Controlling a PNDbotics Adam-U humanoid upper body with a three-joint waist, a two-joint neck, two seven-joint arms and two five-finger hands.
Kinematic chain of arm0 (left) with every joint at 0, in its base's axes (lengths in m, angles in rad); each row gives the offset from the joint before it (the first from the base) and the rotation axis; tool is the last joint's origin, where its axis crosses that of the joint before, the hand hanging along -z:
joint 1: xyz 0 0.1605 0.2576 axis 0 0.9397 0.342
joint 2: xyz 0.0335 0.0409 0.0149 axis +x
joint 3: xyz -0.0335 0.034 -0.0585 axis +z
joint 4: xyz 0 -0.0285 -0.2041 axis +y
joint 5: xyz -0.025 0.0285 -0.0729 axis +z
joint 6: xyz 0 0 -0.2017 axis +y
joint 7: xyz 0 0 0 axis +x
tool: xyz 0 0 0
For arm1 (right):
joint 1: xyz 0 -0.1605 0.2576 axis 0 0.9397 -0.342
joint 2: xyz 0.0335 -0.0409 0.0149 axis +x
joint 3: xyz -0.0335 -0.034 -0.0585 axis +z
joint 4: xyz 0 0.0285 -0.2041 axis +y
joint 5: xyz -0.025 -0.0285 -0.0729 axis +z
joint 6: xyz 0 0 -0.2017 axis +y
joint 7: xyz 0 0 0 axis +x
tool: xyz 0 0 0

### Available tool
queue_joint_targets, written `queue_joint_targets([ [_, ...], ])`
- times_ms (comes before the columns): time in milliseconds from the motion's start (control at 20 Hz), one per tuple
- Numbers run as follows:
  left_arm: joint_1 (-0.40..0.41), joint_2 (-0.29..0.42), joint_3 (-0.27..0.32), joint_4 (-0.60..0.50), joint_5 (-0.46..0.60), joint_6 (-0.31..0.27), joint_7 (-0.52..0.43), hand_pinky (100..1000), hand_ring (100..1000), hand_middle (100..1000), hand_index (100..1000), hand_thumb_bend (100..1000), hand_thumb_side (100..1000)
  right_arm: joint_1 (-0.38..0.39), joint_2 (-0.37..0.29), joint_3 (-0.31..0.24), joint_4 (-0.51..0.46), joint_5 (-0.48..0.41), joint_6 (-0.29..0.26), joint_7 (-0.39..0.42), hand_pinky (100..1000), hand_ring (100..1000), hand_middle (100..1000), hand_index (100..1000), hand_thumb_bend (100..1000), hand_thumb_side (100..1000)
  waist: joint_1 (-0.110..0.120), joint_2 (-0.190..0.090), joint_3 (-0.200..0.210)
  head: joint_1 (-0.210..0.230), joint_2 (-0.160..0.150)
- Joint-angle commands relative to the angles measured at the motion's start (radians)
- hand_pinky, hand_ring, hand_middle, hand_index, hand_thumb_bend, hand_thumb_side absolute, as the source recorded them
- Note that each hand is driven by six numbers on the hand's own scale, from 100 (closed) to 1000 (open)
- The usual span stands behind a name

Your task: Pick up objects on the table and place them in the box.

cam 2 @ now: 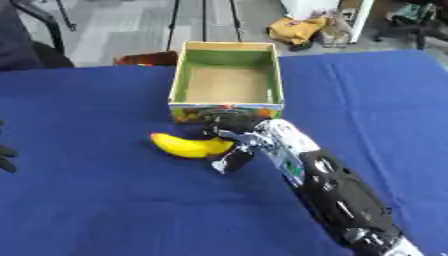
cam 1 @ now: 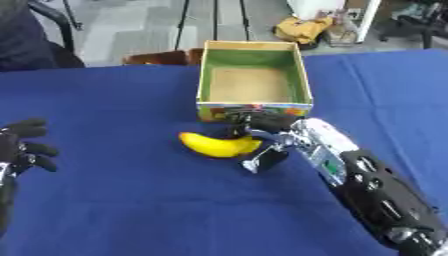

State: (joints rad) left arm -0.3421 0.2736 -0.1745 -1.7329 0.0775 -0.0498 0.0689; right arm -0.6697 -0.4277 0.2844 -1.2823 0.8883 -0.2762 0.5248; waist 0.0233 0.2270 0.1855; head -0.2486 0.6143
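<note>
Your table (cam 1: 114, 200) is spread with a blue cloth; beyond its far edge you see grey floor, a yellow bag (cam 1: 303, 28) and a chair (cam 1: 35, 35) far left. The box (cam 1: 254, 80) stands open and empty at the far middle. Just near of it lies the banana (cam 1: 219, 145), your right hand (cam 1: 262, 137) open at its right end. Your left hand (cam 1: 22, 145) is held up at the left edge, fingers relaxed.
</note>
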Motion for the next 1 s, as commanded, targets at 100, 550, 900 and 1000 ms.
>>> queue_joint_targets([
  [100, -0.015, 0.007, 0.007, -0.020, 0.002, 0.000, -0.001, 445, 542, 768, 673, 643, 818, -0.003, -0.012, 0.006, 0.008, 0.010, -0.005, 0.003, 642, 937, 779, 797, 100, 341, 0.002, -0.013, 0.000, 0.000, -0.002],
  [550, -0.016, 0.007, 0.007, -0.021, 0.002, 0.000, 0.000, 446, 542, 767, 672, 643, 818, -0.001, -0.016, 0.007, -0.001, 0.019, -0.002, -0.025, 638, 932, 760, 600, 100, 304, 0.001, -0.014, -0.001, 0.002, -0.003],
  [900, -0.016, 0.007, 0.007, -0.021, 0.002, 0.000, 0.000, 446, 541, 767, 672, 644, 817, 0.001, -0.019, 0.005, -0.008, 0.020, 0.006, -0.046, 631, 928, 754, 452, 100, 283, 0.000, -0.016, -0.002, 0.003, -0.004],
  [1000, -0.016, 0.007, 0.008, -0.020, 0.002, 0.000, 0.001, 446, 541, 767, 672, 644, 817, 0.002, -0.020, 0.005, -0.010, 0.019, 0.007, -0.050, 629, 928, 753, 448, 100, 278, 0.000, -0.017, -0.003, 0.003, -0.004],
])
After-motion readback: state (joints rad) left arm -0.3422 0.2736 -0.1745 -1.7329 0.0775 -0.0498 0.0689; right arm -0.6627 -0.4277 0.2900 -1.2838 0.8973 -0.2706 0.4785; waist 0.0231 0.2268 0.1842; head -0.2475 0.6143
